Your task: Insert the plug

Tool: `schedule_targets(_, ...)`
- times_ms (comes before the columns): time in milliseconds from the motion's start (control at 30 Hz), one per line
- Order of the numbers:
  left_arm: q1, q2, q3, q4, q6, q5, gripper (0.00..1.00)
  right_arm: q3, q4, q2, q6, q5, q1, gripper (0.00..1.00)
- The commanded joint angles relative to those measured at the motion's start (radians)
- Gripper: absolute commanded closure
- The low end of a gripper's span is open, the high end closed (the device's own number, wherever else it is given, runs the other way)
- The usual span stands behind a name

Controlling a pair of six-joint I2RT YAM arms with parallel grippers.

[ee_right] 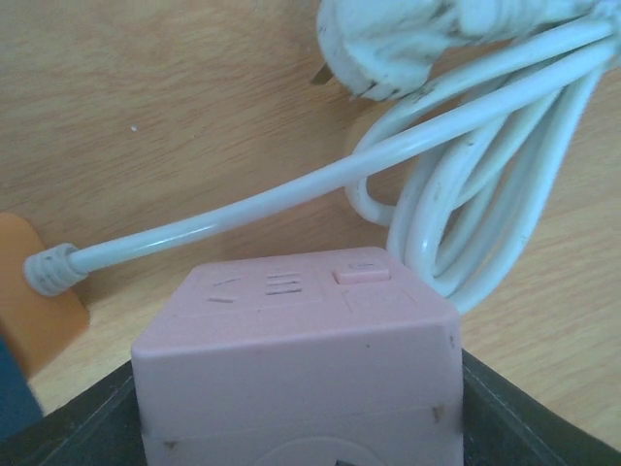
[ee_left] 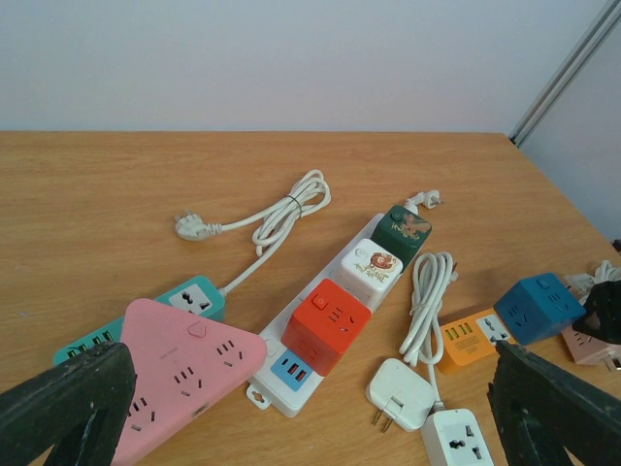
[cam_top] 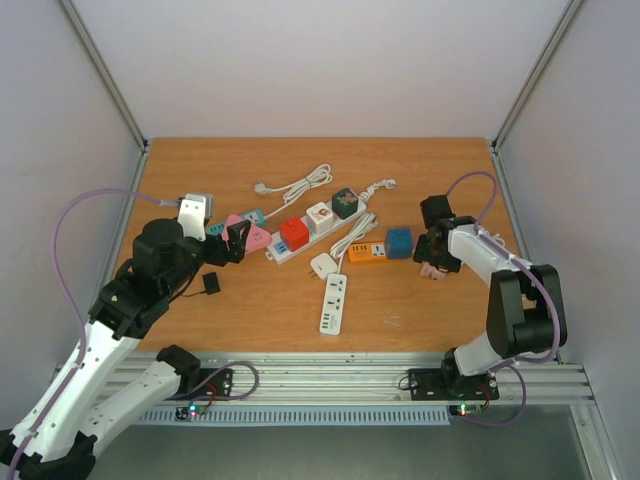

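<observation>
Table (cam_top: 200, 160): wood grain, matt. Pink cube socket (ee_right: 291, 369): smooth plastic, slightly scuffed. White cable (ee_right: 243, 209) beside socket: probably rubbery, semi-gloss.

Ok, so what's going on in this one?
The right gripper is down at the right side of the table, its jaws against both sides of a pink cube socket. A coiled white cord lies right by the cube, its plug loose on the wood, not inserted. The left gripper hangs wide open and empty over the pink triangular strip on the left.
</observation>
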Motion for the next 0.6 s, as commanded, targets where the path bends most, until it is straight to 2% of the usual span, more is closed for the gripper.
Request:
schedule_targets(0,0.004,0.009,-0.001,0.028,0.002,0.011,0.01,-0.01,-0.016,-0.131,0.055,0.06,-0.004,0.4)
schedule_targets(167,0.004,0.026,0.0,0.031,0.0,0.033,0.01,0.011,-0.046,-0.242,0.043,0.017,-0.004,0.41)
schedule_targets(367,0.004,0.039,0.0,0.048,-0.006,0.081,0.01,0.048,-0.045,-0.358,-0.034,-0.129,0.024,0.43)
schedule_targets(567,0.005,0.032,-0.019,0.113,-0.025,0.184,0.01,0.075,0.053,-0.486,-0.14,-0.208,0.232,0.42)
